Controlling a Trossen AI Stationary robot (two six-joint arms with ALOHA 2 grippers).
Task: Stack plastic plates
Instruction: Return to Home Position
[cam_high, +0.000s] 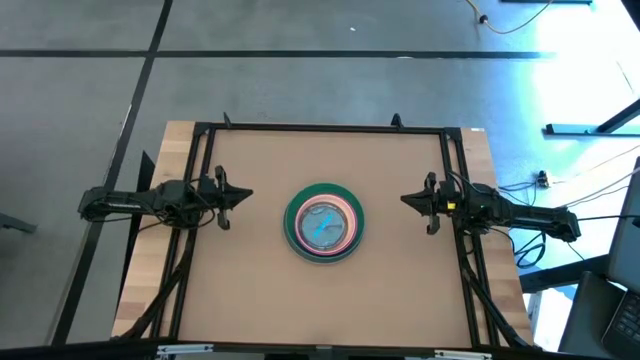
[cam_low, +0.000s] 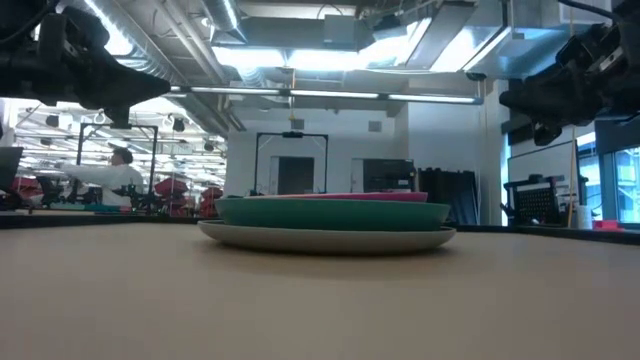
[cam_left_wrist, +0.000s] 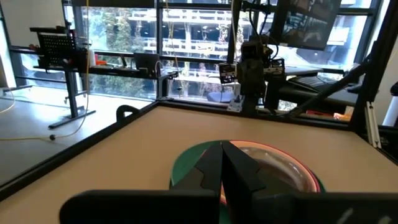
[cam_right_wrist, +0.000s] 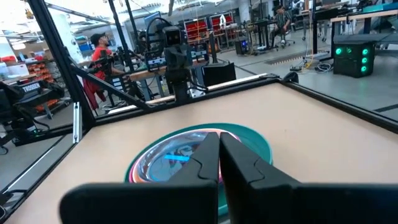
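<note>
Stack (cam_high: 324, 222) done, midway between left fingers (cam_left_wrist: 211, 174) and right fingers (cam_right_wrist: 208, 163), both pressed together, empty. Homing step: just park clear.

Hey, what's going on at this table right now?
Nothing is being handled at this moment. The plastic plates sit in one stack at the middle of the table, with the grey plate at the bottom. The left gripper and the right gripper hang off to either side of the stack, fingers shut, holding nothing.
</note>
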